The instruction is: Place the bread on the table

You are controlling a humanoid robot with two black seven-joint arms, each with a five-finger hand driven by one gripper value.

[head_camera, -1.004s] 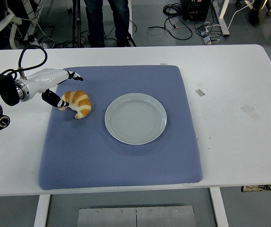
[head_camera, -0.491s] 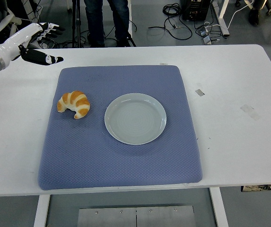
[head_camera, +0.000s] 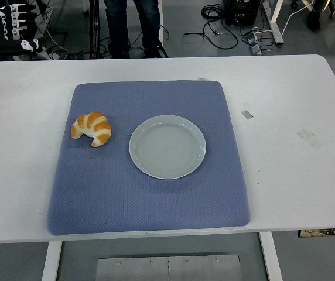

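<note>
The bread is a golden croissant point(head_camera: 92, 129) lying on the left part of the blue mat point(head_camera: 150, 187), just left of the empty pale plate point(head_camera: 167, 146). My left hand point(head_camera: 12, 32) is raised at the far top-left corner of the head view, well away from the croissant. Its fingers are spread and hold nothing. The right arm is out of view.
The blue mat covers the middle of the white table point(head_camera: 296, 175). Bits of tape point(head_camera: 247, 114) lie on the table to the right of the mat. A person's legs point(head_camera: 132, 26) and cables show on the floor beyond the far edge.
My left hand has let go of the croissant and pulled up and back to the top-left corner. The croissant stays put on the mat.
</note>
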